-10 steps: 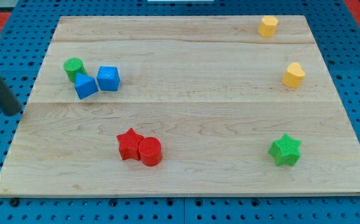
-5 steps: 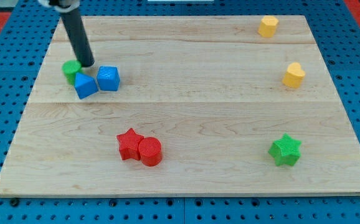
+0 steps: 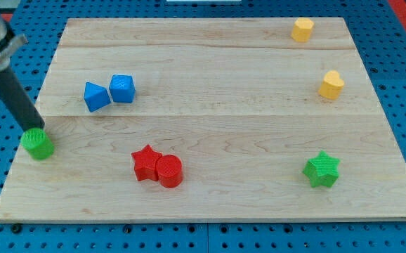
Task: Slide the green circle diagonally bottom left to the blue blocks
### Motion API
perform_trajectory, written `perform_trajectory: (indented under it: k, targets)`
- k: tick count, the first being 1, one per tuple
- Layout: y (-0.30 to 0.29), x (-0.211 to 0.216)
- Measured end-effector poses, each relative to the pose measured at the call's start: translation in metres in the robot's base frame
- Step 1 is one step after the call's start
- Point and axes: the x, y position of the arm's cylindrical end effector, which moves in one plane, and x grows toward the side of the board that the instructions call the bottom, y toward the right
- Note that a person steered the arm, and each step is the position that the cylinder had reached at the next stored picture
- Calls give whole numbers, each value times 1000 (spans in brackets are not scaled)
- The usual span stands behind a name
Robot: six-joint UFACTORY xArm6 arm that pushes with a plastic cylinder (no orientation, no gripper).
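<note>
The green circle (image 3: 38, 144) sits near the board's left edge, below and left of the two blue blocks. The blue triangle-like block (image 3: 96, 96) and the blue cube (image 3: 122, 88) stand side by side, touching, at the upper left. My tip (image 3: 37, 128) rests at the green circle's top edge, touching it, with the dark rod slanting up to the view's left.
A red star (image 3: 145, 162) and a red cylinder (image 3: 169, 171) touch each other at bottom centre. A green star (image 3: 322, 169) is at lower right. Two yellow blocks (image 3: 302, 29) (image 3: 331, 84) stand at upper right. The wooden board (image 3: 210, 204) lies on a blue pegboard.
The green circle has moved from beside the blue triangle down and left to the board's left edge. My tip moved down-left with it. The blue blocks stayed put.
</note>
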Motion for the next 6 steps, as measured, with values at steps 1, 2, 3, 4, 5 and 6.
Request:
perform_trajectory:
  k: [1,2,3,4,5,6]
  targets:
    - [20,39]
    - [52,-11]
    - [166,-38]
    - [289,-38]
    - [410,-37]
    - [477,33]
